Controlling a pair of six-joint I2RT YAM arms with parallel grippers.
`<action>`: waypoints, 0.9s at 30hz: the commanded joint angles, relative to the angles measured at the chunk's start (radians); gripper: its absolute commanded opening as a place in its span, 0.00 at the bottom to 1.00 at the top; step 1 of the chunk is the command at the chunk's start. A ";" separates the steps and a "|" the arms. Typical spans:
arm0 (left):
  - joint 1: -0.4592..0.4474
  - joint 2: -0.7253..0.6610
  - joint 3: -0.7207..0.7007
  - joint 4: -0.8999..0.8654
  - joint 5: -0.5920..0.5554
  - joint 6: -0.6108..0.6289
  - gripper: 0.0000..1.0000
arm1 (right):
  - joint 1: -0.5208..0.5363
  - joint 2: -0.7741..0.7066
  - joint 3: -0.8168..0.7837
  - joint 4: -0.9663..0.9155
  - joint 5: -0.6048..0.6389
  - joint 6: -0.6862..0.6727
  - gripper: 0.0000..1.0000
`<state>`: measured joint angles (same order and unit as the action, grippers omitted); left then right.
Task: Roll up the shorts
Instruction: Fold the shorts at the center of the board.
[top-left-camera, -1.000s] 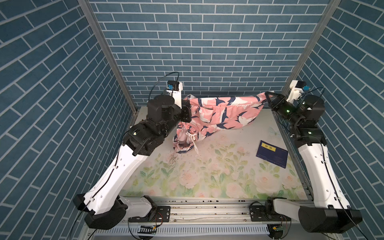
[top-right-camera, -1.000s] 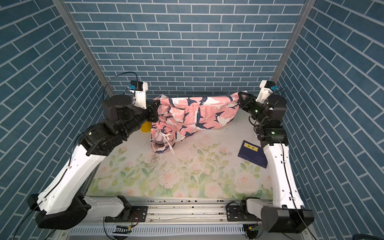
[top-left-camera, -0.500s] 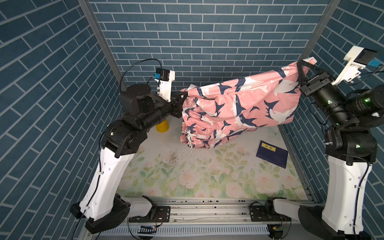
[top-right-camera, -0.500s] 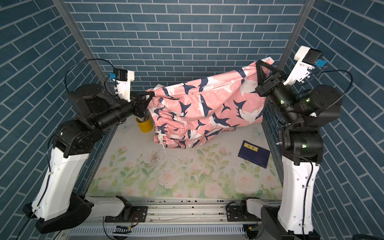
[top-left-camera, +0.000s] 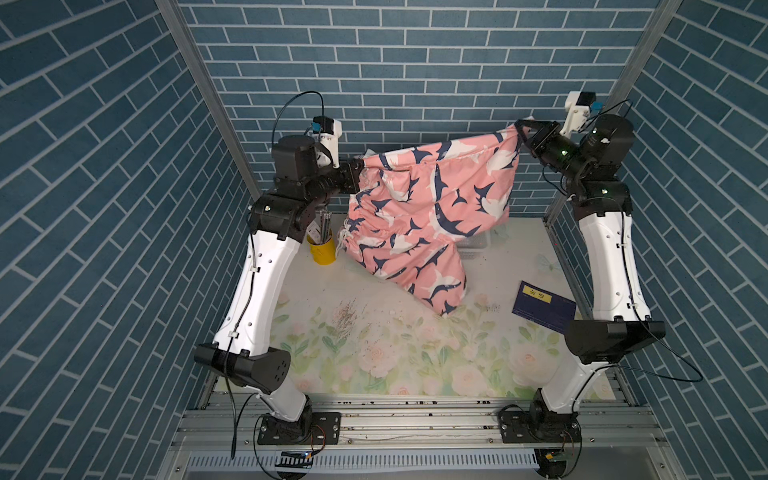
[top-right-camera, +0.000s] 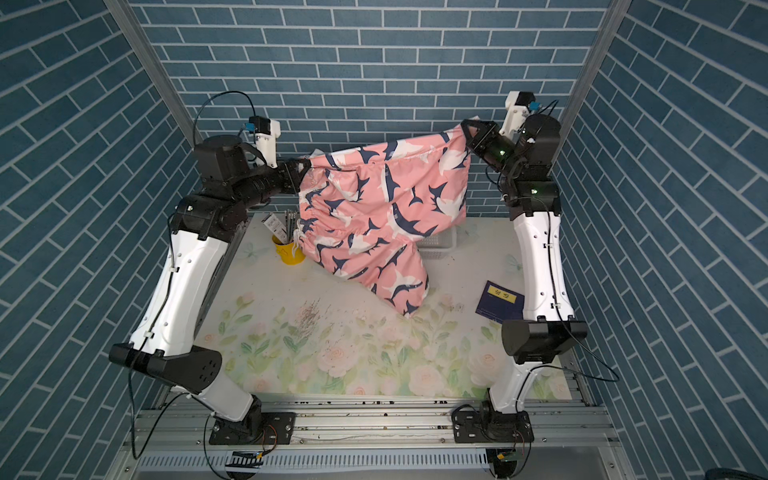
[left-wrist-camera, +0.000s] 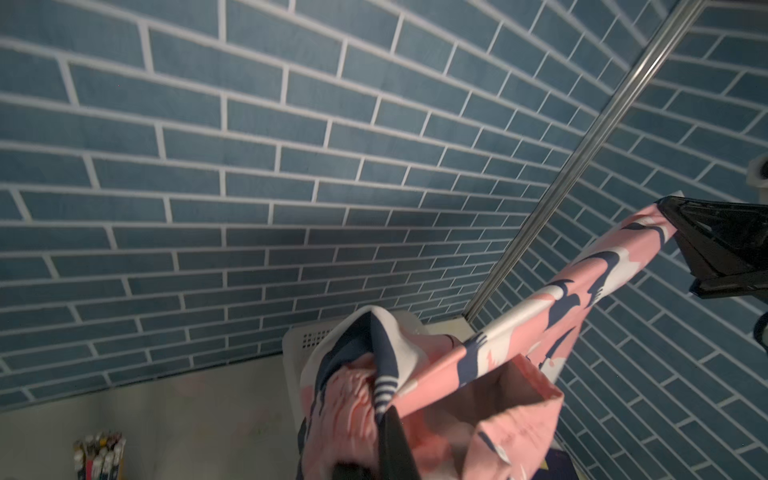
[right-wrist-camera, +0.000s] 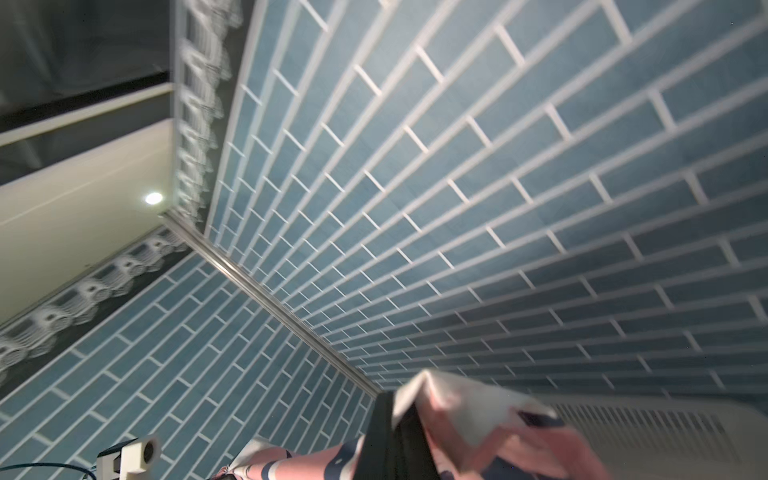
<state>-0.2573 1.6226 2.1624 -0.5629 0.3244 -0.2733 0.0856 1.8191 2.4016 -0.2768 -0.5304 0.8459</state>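
I am holding the shorts (top-left-camera: 419, 216) in the air over the back of the flowered mat (top-left-camera: 374, 349), strung between my two arms; my left gripper (top-left-camera: 358, 173) is clenched on the gathered waistband end, and my right gripper (top-left-camera: 520, 132) is pinching the opposite upper corner. Half a second ago my right arm was reaching far higher and the cloth was stretched up toward the right wall; now that arm is sitting lower and folded in, my left arm is lower too, and the top edge is sagging between my grips with its right end the higher. The whole garment was hanging clear then; now one leg is drooping down and its hem seems to be touching the mat.

The cloth is hiding most of the white basket (top-left-camera: 473, 245) behind it; the yellow cup (top-left-camera: 322, 251) is standing just beside the hanging waistband, partly behind my left arm; the dark blue booklet (top-left-camera: 540, 305) is lying well apart from the shorts, one corner under my right arm. My fingertips are buried in folds in both top views; the left wrist view is cutting off my jaws at its edge, and the right wrist view is smeared with blur, showing only a dark finger (right-wrist-camera: 386, 436) against pink cloth.
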 joint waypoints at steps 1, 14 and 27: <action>0.082 -0.163 -0.003 0.137 -0.137 0.009 0.00 | -0.073 -0.056 0.142 0.168 0.131 0.029 0.00; 0.076 -0.826 -1.173 0.326 0.080 -0.126 0.00 | -0.070 -0.962 -1.409 0.413 0.092 -0.130 0.00; 0.022 -1.151 -1.592 0.030 0.185 -0.390 0.00 | -0.072 -1.136 -1.765 0.138 0.302 -0.256 0.00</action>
<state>-0.2668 0.5087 0.6167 -0.4313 0.6518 -0.5652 0.0731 0.6594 0.6109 -0.1905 -0.5640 0.6788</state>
